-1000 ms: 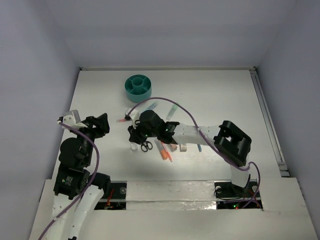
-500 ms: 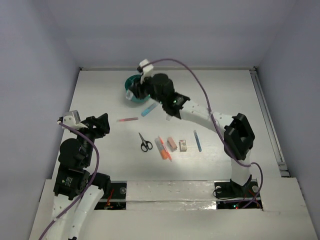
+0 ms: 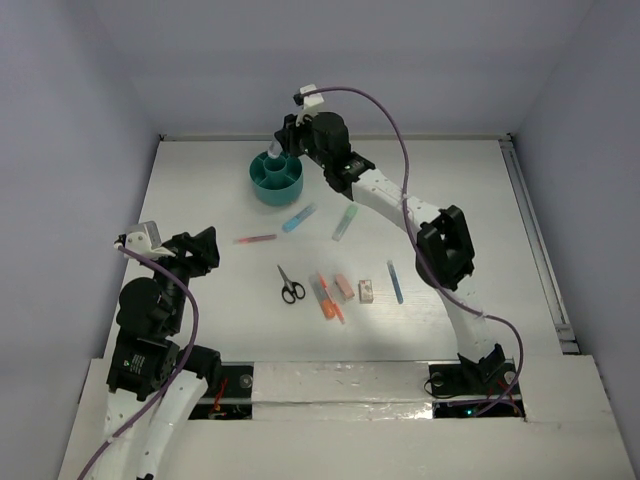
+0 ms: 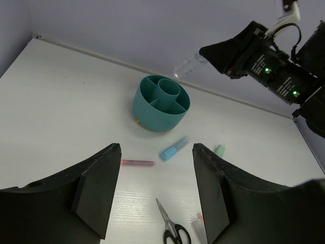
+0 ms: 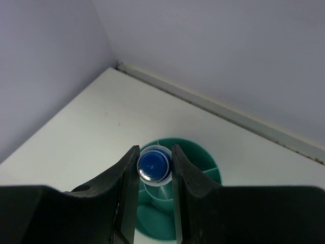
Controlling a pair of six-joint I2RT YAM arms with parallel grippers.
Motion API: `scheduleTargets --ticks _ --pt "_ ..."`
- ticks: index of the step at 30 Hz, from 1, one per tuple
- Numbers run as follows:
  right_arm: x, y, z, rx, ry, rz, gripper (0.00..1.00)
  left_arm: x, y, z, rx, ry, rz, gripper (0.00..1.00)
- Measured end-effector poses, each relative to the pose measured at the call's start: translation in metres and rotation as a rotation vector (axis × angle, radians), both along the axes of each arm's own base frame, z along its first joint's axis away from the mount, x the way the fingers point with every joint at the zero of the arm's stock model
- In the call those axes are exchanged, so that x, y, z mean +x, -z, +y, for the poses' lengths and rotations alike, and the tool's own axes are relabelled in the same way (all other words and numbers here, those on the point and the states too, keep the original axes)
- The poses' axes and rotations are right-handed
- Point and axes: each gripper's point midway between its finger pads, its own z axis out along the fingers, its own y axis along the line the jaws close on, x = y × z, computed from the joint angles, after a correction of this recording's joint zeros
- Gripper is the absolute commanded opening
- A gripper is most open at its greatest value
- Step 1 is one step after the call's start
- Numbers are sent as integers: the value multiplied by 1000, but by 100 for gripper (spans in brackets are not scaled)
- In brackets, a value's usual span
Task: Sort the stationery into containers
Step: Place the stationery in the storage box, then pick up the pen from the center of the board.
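The right jaws are pinching the small clear bottle with the blue cap (image 5: 154, 166), one jaw on each side of it, hanging right over the round teal plastic organiser (image 4: 152, 114). The organiser sits straight below those jaws, and the bottle's not in it yet.

The bottle's long axis runs along the jaws. The cap is back toward the wrist, and the clear bottom pokes out past the tips, tilted down at the organiser. It looks lined up near the central cup, but I can't tell which compartment it'd land in. My guess is the next bit is just lower and let go.

The left jaws are spread wide with nothing in them, well apart from the organiser on the near side of the counter (image 3: 200, 180), so the right arm is clearly the closer one. The black-handled scissors (image 3: 290, 286) and a pink pen (image 3: 256, 239) lie loose well back from the right jaws.
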Motion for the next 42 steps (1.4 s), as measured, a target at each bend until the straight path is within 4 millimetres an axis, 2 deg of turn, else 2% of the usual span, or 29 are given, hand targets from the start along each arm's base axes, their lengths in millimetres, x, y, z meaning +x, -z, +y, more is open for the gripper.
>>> scheduleTargets --ticks 5,15,21,24,25,28,32,34,36,38,39,40,42 --pt "2 30 4 -38 -26 58 0 0 0 1 0 -5 0 55" --pt "1 42 8 -40 -44 88 0 0 0 1 1 -8 1 55" --pt "8 77 14 -66 -43 125 4 0 0 2 1 -10 1 55" --pt "9 96 15 -84 -42 153 29 0 0 2 1 -10 1 55" --pt "10 100 16 -87 -42 159 44 0 0 2 1 -10 1 55" --pt "10 99 16 -77 -41 160 65 0 0 2 1 -11 1 55" --pt "11 93 14 -69 -29 146 78 0 0 2 1 -11 1 55" --pt "8 91 11 -72 -25 146 79 0 0 2 1 -11 1 55" --pt "5 84 6 -72 -18 146 76 0 0 2 1 -11 1 55" --pt "1 72 -4 -70 -2 137 47 0 0 2 1 -11 1 55" --pt "-2 66 -11 -65 8 138 27 0 0 2 1 -11 1 55" --pt "-7 60 -18 -59 14 139 2 0 0 2 1 -11 1 55" --pt "-14 46 -38 -32 38 152 0 0 0 2 1 -11 1 55"
